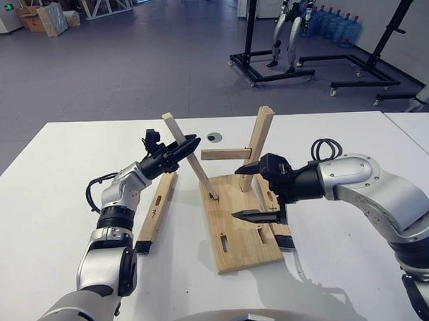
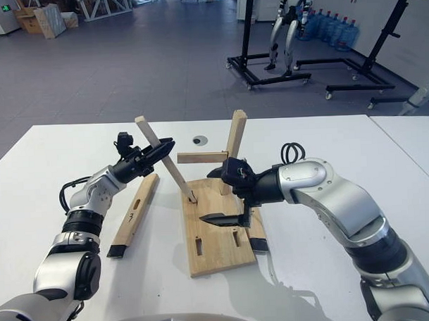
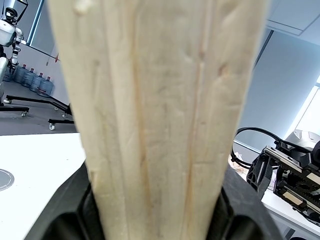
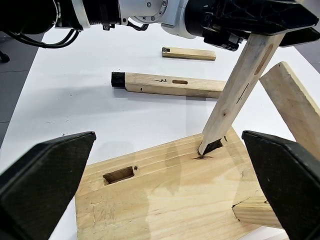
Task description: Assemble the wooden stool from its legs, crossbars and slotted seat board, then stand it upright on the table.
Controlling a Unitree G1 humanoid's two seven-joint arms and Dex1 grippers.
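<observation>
1. At the far left, the left hand (image 1: pixel 186 146) is seen clenched around the upper part of a leg (image 1: pixel 201 173). This leg is held tilted, with its top leaning away to the left. Its lower end is set at a slot (image 4: pixel 210 147) in the far left part of the seat board (image 1: pixel 235 255).
2. A loose leg (image 1: pixel 156 212) is laid flat on the worktop (image 1: pixel 60 180), just beside the board's left edge. Its long axis runs roughly along that edge.
3. The seat board is laid flat in the middle with its slots facing up. The two nearer slots are seen unfilled.
4. A standing leg (image 1: pixel 261 131) is planted at the board's far right. A crossbar (image 1: pixel 225 154) projects from it leftward, towards the tilted leg. The crossbar's free end is seen close to the tilted leg, but whether they touch cannot be told.
5. The right hand (image 1: pixel 235 193) is held released, its fingers spread wide over the board's right half, just in front of the standing leg. Nothing is grasped. Another piece (image 1: pixel 282 235) is laid along the board's right edge, partly hidden.
6. The coming move is judged to turn on the tilted leg's long axis. Its top must be swung rightward until it stands parallel to the standing leg and meets the crossbar's end. The left hand already has it, and the right hand is nearer the crossbar for steadying.
</observation>
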